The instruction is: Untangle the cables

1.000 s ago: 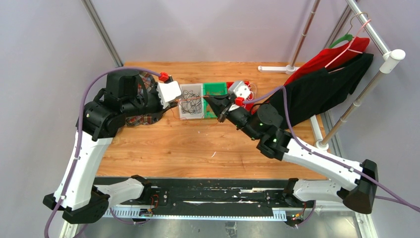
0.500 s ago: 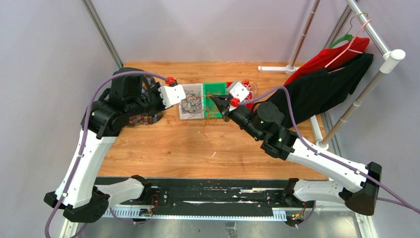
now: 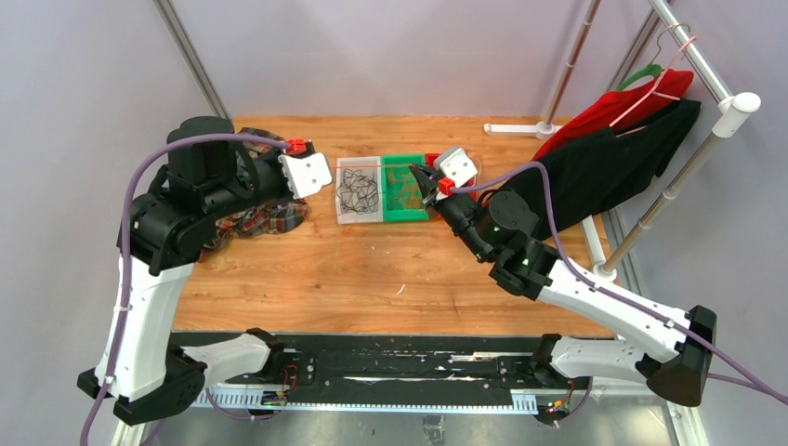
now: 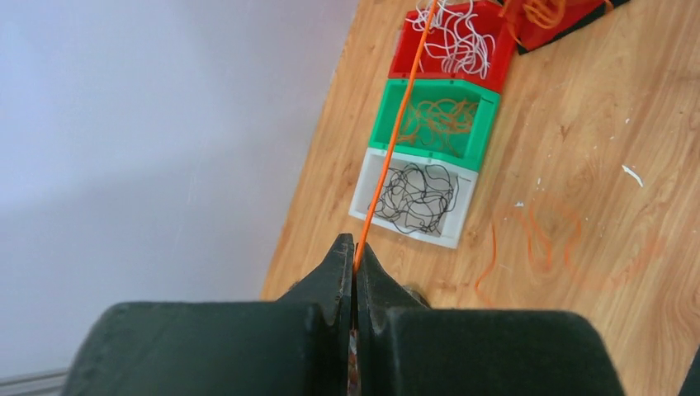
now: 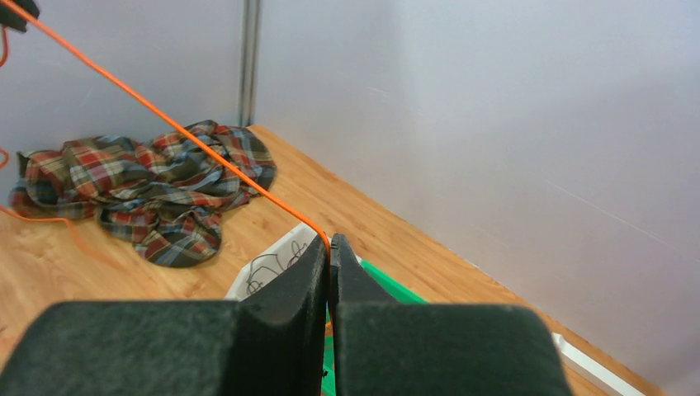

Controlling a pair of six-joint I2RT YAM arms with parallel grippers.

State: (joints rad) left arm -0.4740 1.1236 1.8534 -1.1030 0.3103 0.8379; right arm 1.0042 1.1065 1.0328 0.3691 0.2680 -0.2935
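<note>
Orange cable point(image 4: 395, 132) is drawn taut in the air, pinched at each end by a gripper. The left gripper point(image 4: 353, 256) has its jaws pressed together on one end. The right gripper point(image 5: 329, 247) is likewise clamped on the other end, with the strand running straight out from its fingertips.

From the left wrist camera, the strand crosses above three bins set in a row on the wooden table point(image 3: 372, 269). The white bin point(image 4: 402, 231) is nearest and contains the black cables point(image 4: 417, 198). The green bin point(image 4: 425, 154) touches it and contains orange-brown cables point(image 4: 437, 120). The red bin point(image 4: 450, 81) is farthest and contains white cables point(image 4: 458, 37).

A blurred orange loop point(image 4: 541, 247) shows beside the white bin; whether it lies on the wood cannot be told.

A crumpled plaid cloth point(image 5: 157, 186) lies on the table beneath the left arm. Red and black garments point(image 3: 604, 158) hang from a rack at the right side, close to the red bin.
</note>
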